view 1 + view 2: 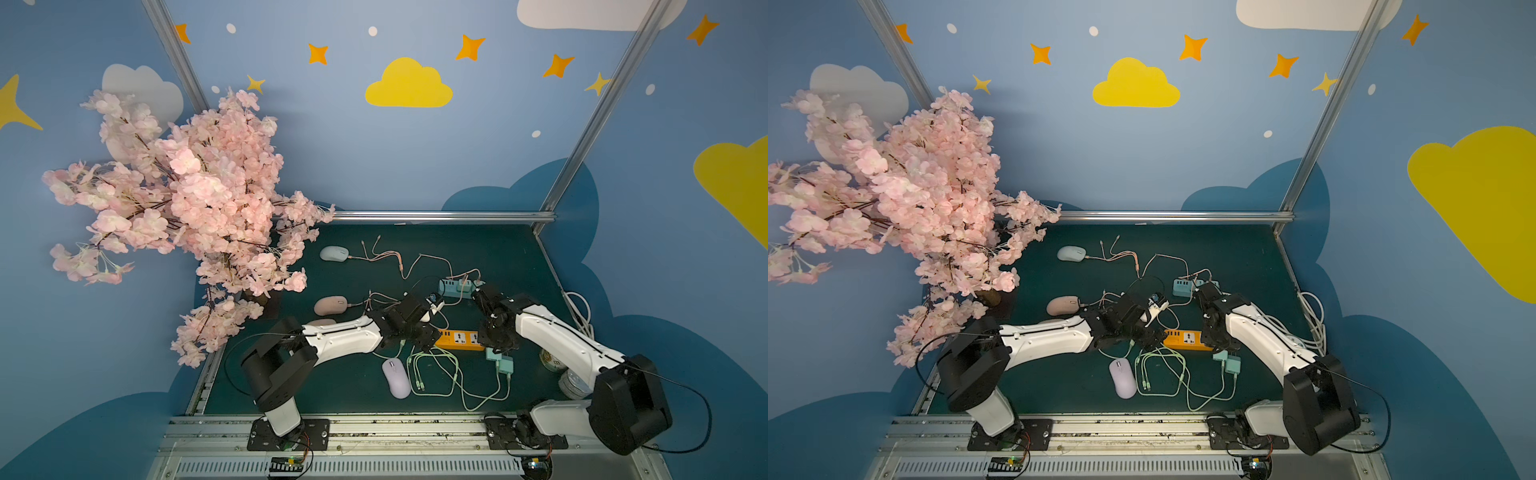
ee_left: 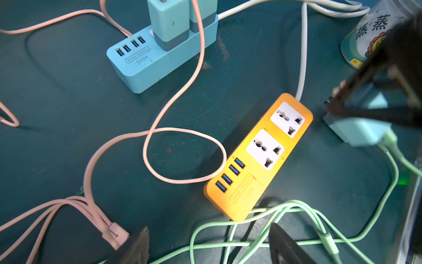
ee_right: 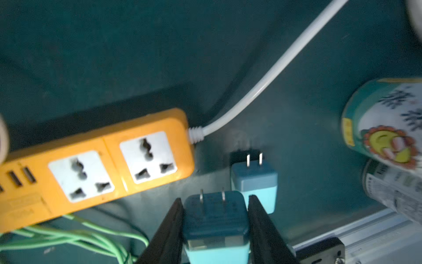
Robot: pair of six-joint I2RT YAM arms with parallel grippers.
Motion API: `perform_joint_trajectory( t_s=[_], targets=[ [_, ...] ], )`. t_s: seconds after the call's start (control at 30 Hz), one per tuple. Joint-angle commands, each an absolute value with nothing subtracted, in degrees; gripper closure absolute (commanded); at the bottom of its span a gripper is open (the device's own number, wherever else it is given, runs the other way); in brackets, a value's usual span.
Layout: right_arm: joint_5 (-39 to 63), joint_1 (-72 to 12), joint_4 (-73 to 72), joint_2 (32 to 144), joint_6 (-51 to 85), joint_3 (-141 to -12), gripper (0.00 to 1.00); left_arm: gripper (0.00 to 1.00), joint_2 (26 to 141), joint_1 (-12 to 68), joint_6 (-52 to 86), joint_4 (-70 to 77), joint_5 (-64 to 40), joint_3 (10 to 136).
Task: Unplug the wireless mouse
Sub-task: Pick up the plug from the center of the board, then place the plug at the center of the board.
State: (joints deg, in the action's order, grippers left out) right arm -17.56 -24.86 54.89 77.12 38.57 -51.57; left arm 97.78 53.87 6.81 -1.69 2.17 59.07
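R. gripper (image 3: 215,205) clamped on blue adapter (image 3: 215,219), fingers (image 3: 171,226) pressed to both its flanks, its two prongs pointing away from the wrist; adapter held clear of orange power strip (image 3: 98,164), whose two sockets both stand empty; second adapter (image 3: 254,182) lies on green mat (image 3: 91,57) just beside the held one, prongs likewise free. L. gripper (image 2: 209,228) open, jaws wide apart w/ nothing between, above the USB end of the strip and loops of green cable (image 2: 285,205). Lilac mouse (image 1: 396,377) rests on the mat toward the front edge in both top views, near the strip, green cable coiled just beside it; grey mouse (image 1: 333,253) and tan mouse (image 1: 330,305) lie farther back on the L. side w/ pink cables (image 1: 415,266); blue strip (image 2: 159,57) carries two more adapters (image 2: 169,25), upright.
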Motion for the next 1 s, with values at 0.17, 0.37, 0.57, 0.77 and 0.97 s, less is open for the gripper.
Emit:
perform_joint_trajectory(
  t_s=[0.17, 0.37, 0.57, 0.77, 0.97],
  targets=[
    [-23.5, -14.0, 51.3, 78.3, 40.9, -53.5, 0.94, 0.18, 96.3, 54.4, 6.0, -2.6, 2.3, 60.3],
    [-23.2, -6.1, 49.4, 79.6, 41.1, -53.2, 0.92, 0.18, 96.2, 54.6, 5.9, -2.6, 2.4, 60.4],
    [-21.0, -3.6, 48.0, 77.9, 40.9, -50.0, 0.87, 0.18, 96.1, 54.8, 5.8, -3.1, 2.6, 60.6],
    [-19.6, -2.4, 44.3, 79.8, 38.3, -49.1, 0.41, 0.17, 95.9, 55.1, 5.5, -3.2, 3.1, 60.7],
    [-20.3, -2.7, 47.8, 77.6, 36.6, -51.9, 0.16, 0.17, 96.3, 55.1, 5.9, -3.3, 2.8, 61.3]
  ],
)
